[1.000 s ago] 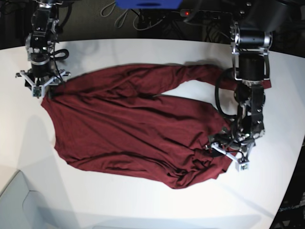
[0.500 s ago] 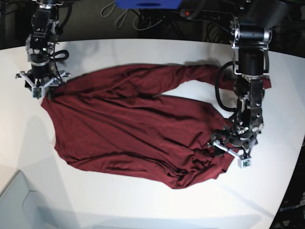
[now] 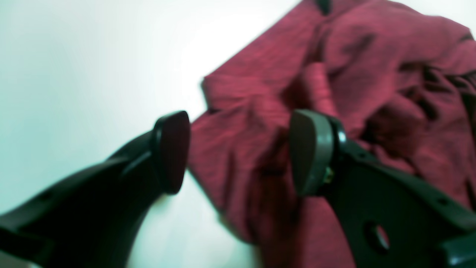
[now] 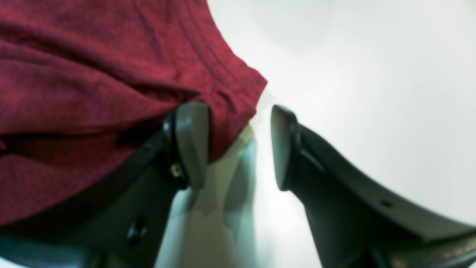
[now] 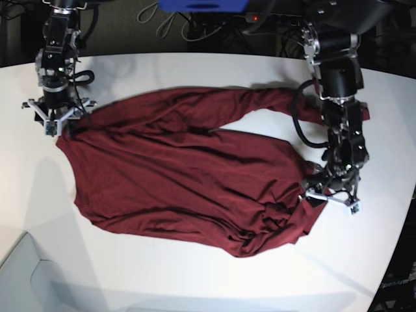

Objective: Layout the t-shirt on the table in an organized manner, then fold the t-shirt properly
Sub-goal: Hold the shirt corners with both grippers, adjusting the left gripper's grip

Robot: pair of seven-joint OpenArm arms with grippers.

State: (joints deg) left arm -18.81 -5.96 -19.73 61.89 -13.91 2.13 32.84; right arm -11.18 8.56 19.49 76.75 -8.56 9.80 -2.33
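The left gripper (image 5: 330, 197) has slid a little toward the right of the base view since a second ago. Its black fingers (image 3: 169, 150) are spread apart, with a bumpy corner of the dark red, soft long-sleeved t-shirt (image 5: 182, 169) between them. The shirt lies wide and wrinkly in the middle of the big shiny white table (image 5: 195, 273). Farther back, at the upper left, the right gripper (image 5: 57, 116) sits at another shirt corner. Its fingers (image 4: 191, 143) are spread too, one touching the cloth edge, pinching nothing.
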